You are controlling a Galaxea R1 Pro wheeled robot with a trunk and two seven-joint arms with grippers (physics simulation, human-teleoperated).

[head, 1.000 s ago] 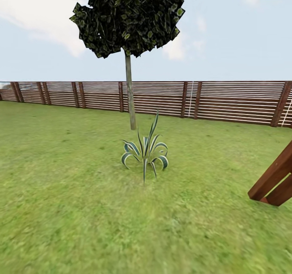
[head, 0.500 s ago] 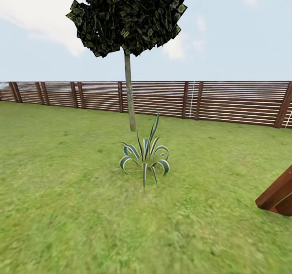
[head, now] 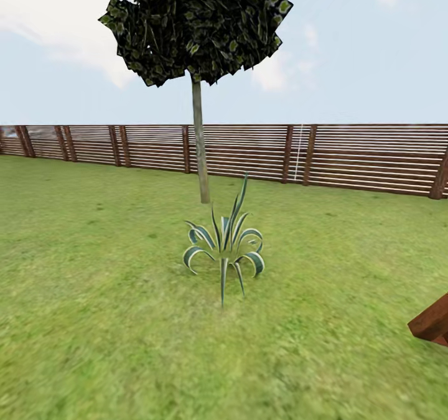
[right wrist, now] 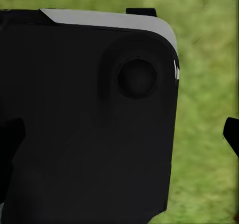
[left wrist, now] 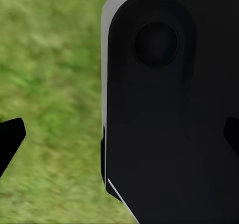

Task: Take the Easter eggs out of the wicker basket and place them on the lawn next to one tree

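Observation:
The lawn (head: 93, 333) spreads out ahead in the head view as wide green grass. The Easter eggs and the wicker basket are out of view; the tree is in view. My left gripper (left wrist: 119, 139) is open over grass, with one dark fingertip (left wrist: 9, 140) at each side edge of the left wrist view. My right gripper (right wrist: 119, 137) is open too, with a fingertip (right wrist: 232, 134) at the picture's edge. A black panel of my own body (left wrist: 169, 109) sits between the fingers in both wrist views, and nothing is held.
A spiky striped plant (head: 224, 249) grows in the grass straight ahead. Behind it rises a thin pale trunk (head: 200, 152) under a round dark crown. A slatted wooden fence (head: 348, 158) closes the far side. A red-brown wooden beam (head: 432, 323) pokes in at the right.
The camera has moved: the whole head view has shifted. The wooden beam has slid toward the right edge and lower, and the plant sits slightly lower and larger.

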